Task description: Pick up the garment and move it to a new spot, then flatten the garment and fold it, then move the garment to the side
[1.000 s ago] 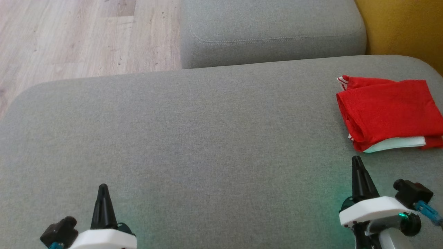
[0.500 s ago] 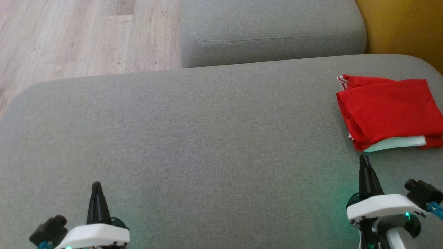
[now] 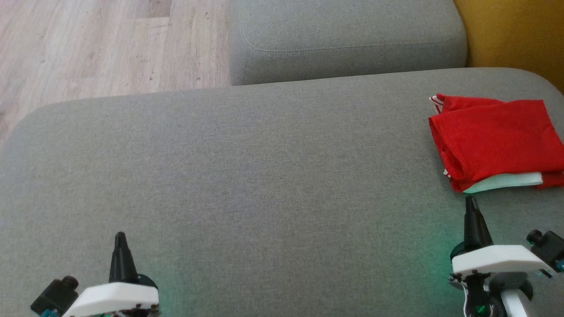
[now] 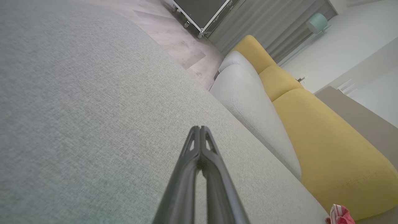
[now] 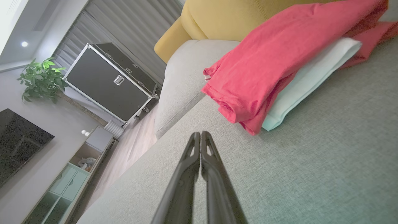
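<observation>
The red garment (image 3: 493,141), folded over a pale layer, lies at the right edge of the grey sofa cushion (image 3: 264,167), toward its far corner. Just beside its near hem is the right gripper (image 3: 471,201), jaws pressed shut on nothing; the left gripper (image 3: 120,237), jaws likewise closed and empty, is near the front left corner

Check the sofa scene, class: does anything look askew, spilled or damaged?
Only the fold is untidy: the red garment at the right end of the grey cushion shows a white layer poking out along its near edge. Nothing looks spilled or damaged.
</observation>
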